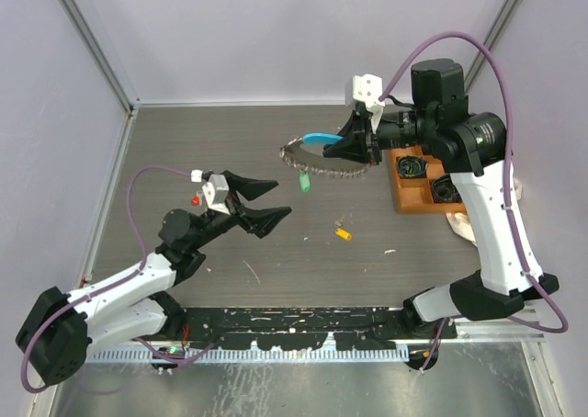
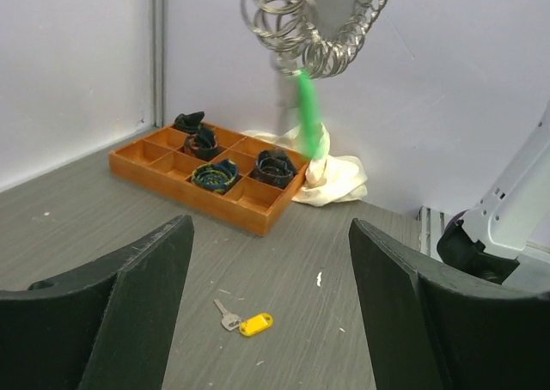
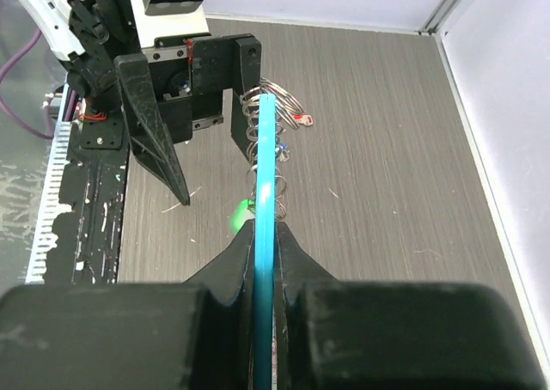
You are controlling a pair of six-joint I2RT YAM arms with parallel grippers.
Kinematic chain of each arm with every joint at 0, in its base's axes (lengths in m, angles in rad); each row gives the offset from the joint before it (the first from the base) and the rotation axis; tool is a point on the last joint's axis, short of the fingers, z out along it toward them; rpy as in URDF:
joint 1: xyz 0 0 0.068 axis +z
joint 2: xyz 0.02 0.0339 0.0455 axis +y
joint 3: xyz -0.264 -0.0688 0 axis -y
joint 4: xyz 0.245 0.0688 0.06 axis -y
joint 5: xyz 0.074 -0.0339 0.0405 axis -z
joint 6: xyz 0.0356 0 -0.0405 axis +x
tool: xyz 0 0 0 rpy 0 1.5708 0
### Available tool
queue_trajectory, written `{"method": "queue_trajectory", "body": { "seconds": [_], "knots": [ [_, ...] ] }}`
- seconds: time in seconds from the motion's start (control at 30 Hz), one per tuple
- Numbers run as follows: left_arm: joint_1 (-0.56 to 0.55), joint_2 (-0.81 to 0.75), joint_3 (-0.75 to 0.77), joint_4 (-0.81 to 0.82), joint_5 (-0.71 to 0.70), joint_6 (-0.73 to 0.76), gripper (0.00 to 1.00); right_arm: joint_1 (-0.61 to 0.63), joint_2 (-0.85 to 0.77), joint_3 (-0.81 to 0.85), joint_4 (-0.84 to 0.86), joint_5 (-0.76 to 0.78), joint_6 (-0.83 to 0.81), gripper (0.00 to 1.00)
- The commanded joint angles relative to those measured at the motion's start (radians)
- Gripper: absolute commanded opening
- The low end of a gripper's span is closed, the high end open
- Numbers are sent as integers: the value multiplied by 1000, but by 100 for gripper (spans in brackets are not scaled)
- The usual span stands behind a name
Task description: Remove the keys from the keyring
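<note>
The right gripper [image 1: 355, 147] is clenched on the light-blue plastic piece [image 1: 322, 139] of the keyring [image 1: 308, 164], holding it raised over the middle of the table [image 1: 184, 141]. The coil of silvery rings [image 2: 309, 29] points toward the left arm; this hold looks meant to steady the ring and present its hanging keys to the other arm. In the right wrist view the blue piece runs edge-on between the closed fingers [image 3: 228, 270], so the grip is on the plastic and the rings stay free.

A green key [image 2: 305, 106] dangles below the rings, blurred in the left wrist view; a tiny blue key [image 3: 282, 154] shows against the coil, too small to say how it hangs.

The left gripper [image 1: 283, 198] hovers high, near the keyring but apart from it, jaws spread wide and grasping nothing; it looks staged to close on the dangling green key.

A yellow key [image 1: 343, 234] lies on the table between the arms; a red key [image 1: 196, 199] lies beside the left wrist. Both are off the ring, so I judge the task partly done, with green and probably blue left.

An orange tray [image 1: 401, 201] of dark items and a white cloth [image 1: 459, 222] sit by the right arm, away from the work. The likely trouble is the loose key swinging out of a pinch; a slow approach from beneath should suit.
</note>
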Motion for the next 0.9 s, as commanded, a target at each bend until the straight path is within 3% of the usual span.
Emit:
{"method": "queue_trajectory", "body": {
  "seconds": [0.0,0.17,0.37,0.77,0.87],
  "knots": [
    [-51,80,69,207,-5,71,74,1,2,20,15,-28,-17,1],
    [-120,160,89,315,-54,81,74,0,7,18,22,-56,4,1],
    [-199,213,115,318,-278,180,78,1,7,18,21,-68,16,1],
    [-246,256,170,306,-409,181,47,1,-4,-2,33,-67,33,1],
    [-248,246,183,258,-416,181,33,0,-8,-6,34,-62,35,1]
  ]
}}
